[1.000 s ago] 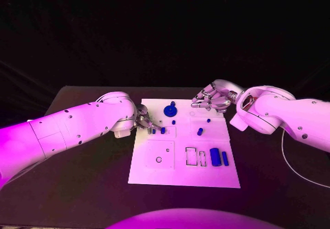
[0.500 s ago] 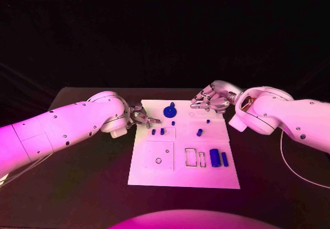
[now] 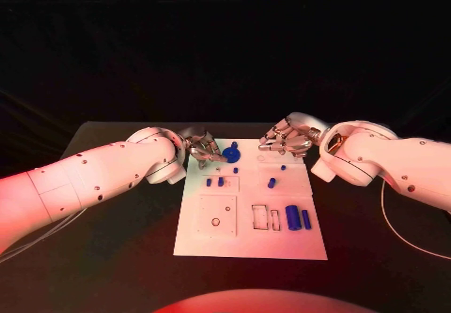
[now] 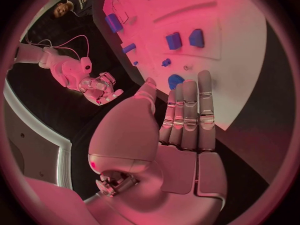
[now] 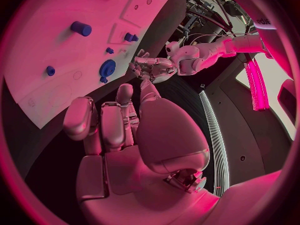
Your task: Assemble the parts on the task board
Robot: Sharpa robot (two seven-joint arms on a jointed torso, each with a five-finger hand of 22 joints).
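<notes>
Fingers (image 3: pixel 201 151) of the left hand (image 3: pixel 203 150) hide the board's far left corner in the head view, so whether they touch the board there cannot be told. From the left wrist, that hand (image 4: pixel 181 130) shows its fingers straight and side by side, thumb apart, nothing in them; the tips reach toward the gear (image 4: pixel 175 80) without clearly touching it. The right hand (image 3: pixel 290 140) sits over the board's far right corner, fingers bent loosely, and the head view does not settle whether anything is in it. The right wrist view shows that hand (image 5: pixel 119 130) released, fingers curled a little above dark worktop beside the board's edge, holding nothing.

The board (image 3: pixel 235 238) lies in the middle of the worktop (image 3: pixel 113 254). The gear (image 3: pixel 232 152), round and blue with a small knob at its far side, lies near the far edge, just beside the left fingertips. Nearer the middle, two pegs (image 3: pixel 214 182) stand side by side, a small pin (image 3: pixel 235 169) sits beyond them, and a slanted peg (image 3: pixel 272 182) with a dot (image 3: pixel 283 167) past it lies to their right. Two cylinders (image 3: pixel 298 218) lie side by side near the right edge, next to two empty rectangular slots (image 3: pixel 267 216). A square plate (image 3: pixel 217 212) with a round hole occupies the left half. Details of the small holes are too small to make out. A thin cable (image 3: pixel 399 222) curves over the worktop below the right arm.
</notes>
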